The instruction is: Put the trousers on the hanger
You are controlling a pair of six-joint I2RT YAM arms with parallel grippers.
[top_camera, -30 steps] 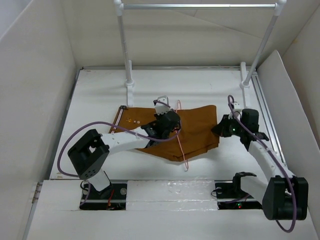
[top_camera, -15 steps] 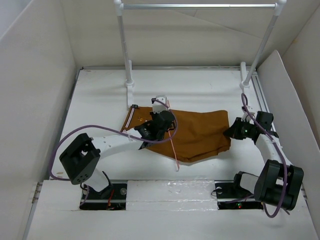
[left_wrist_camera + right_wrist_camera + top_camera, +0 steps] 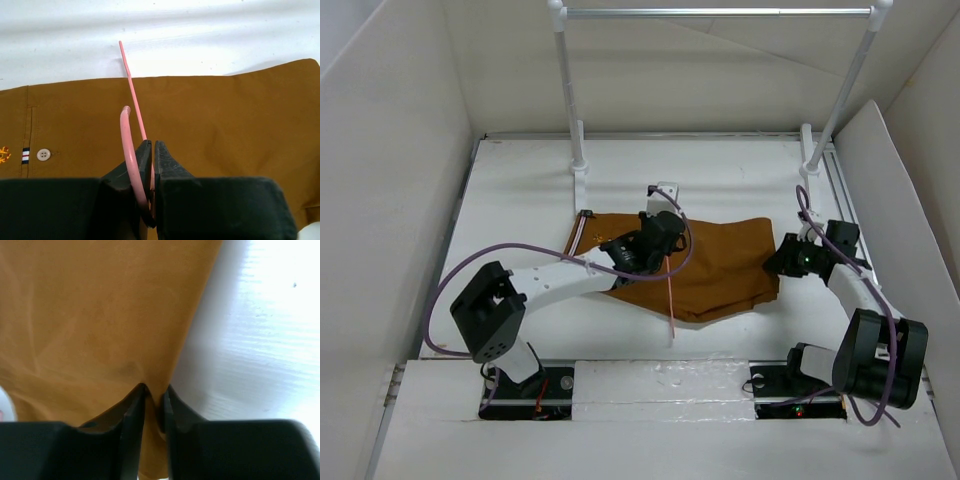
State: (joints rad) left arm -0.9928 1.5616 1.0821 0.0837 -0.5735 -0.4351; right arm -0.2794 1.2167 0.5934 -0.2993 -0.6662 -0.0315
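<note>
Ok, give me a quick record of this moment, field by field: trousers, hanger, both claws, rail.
trousers: folded, lying flat on the table, not yet on the hanger
hanger: held over the trousers, one wire reaching past their near edge
left claw: shut on the hanger's wire, beside the hook
right claw: pinching the trousers' right edge, cloth between its fingers
rail: at the back, up on two white posts

Rust-brown trousers (image 3: 720,265) on white table (image 3: 520,200)
</note>
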